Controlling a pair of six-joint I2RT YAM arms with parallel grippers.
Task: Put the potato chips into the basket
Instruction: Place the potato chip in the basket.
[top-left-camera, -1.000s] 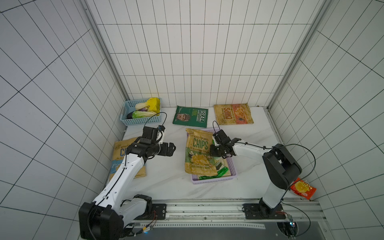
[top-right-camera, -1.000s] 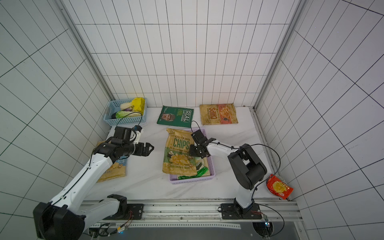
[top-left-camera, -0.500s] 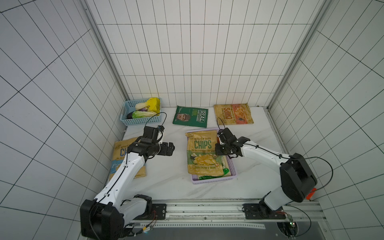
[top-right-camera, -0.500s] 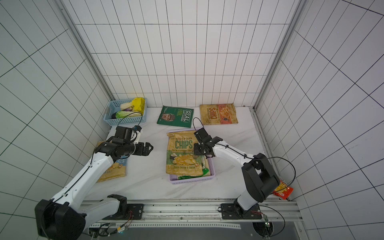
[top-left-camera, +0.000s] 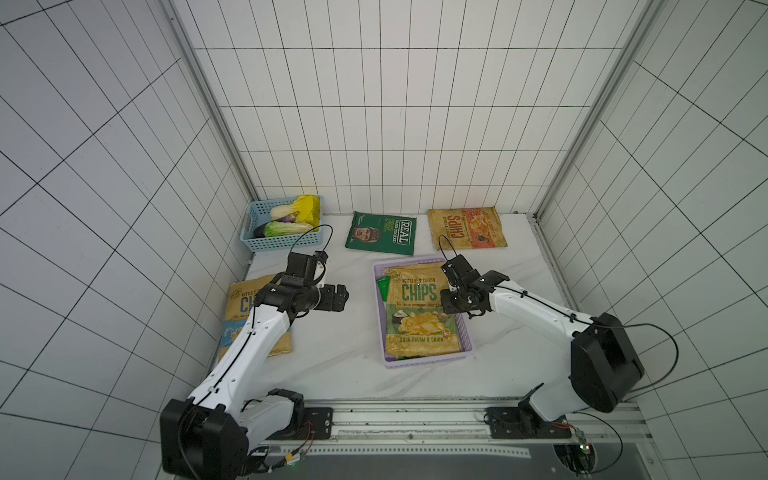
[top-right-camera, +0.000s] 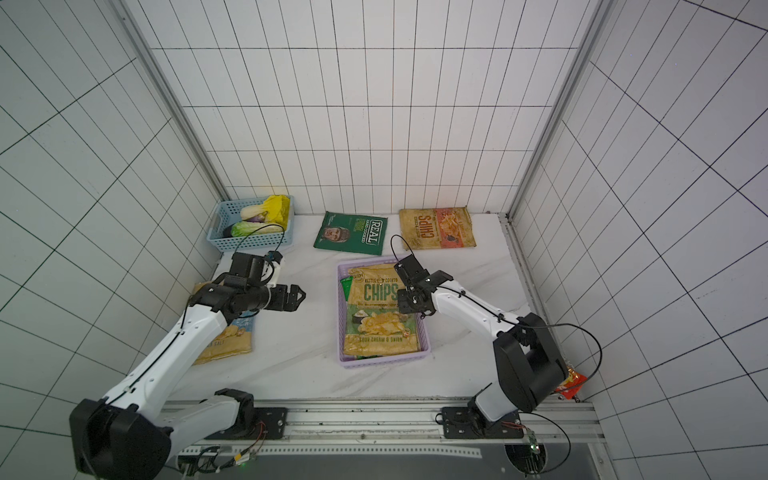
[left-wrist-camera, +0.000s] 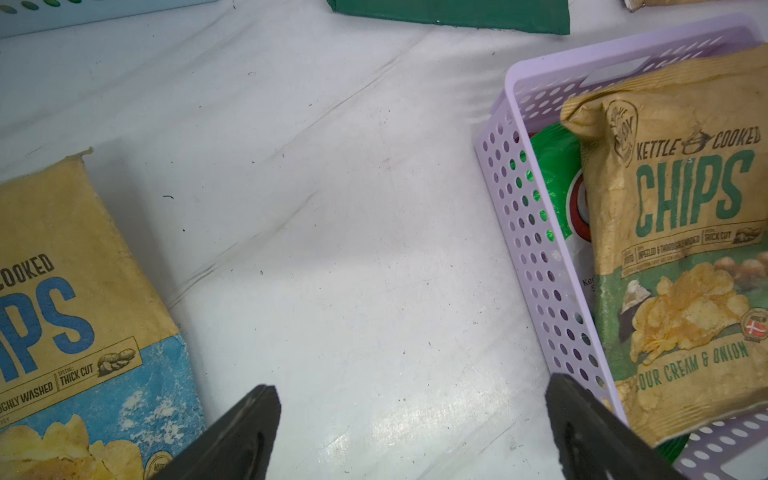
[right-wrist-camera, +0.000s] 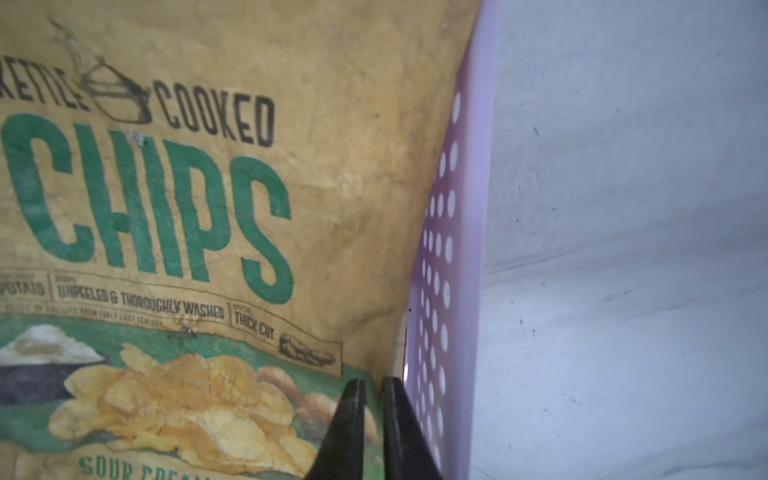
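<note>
The lilac basket sits mid-table. A tan sour-cream "CHIPS" bag lies flat in it, over a green-white bag. My right gripper is at that bag's right edge, just inside the basket wall, jaws a narrow slit apart. My left gripper hovers wide open and empty over bare table left of the basket. A blue-printed "CHIPS" bag lies under my left arm. The dark green "REAL" bag and an orange "CHIPS" bag lie at the back.
A blue lattice basket of toy vegetables stands in the back left corner. A red snack bag lies on the table's front right corner, by the right arm's base. Tiled walls close in three sides.
The right gripper brought the sour-cream bag down flat into the basket, shifted right and parted its jaws slightly. The left arm has barely moved.
</note>
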